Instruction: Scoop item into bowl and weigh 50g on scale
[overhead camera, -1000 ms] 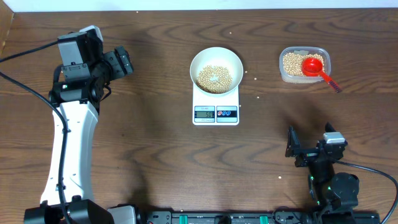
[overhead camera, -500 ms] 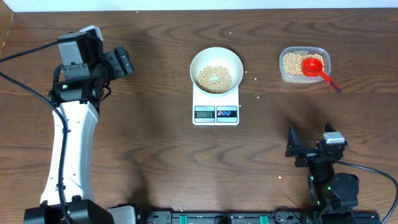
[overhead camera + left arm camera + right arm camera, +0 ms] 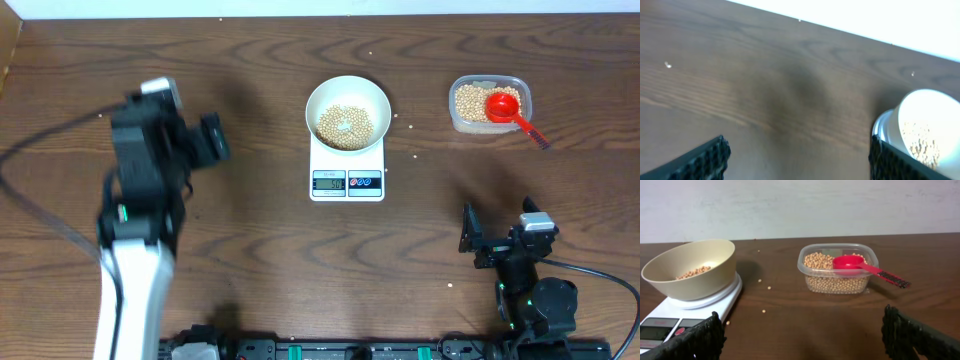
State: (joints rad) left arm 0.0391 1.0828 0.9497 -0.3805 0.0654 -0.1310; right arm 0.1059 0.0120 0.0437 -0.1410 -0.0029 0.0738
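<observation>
Nearby, scoop (image 3: 503,104) atop beans (image 3: 468,100) in tub (image 3: 456,123)

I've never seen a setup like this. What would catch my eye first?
A white bowl of pale beans sits on a small white scale at the middle of the table. To the right, a bright red scoop lies in a clear tub of more beans.

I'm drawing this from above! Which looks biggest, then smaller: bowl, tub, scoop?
Overhead view:
1. Bowl, largest, though raised on the scale, so nearer the camera.
2. Tub, slightly smaller.
3. Scoop, smallest.
</observation>
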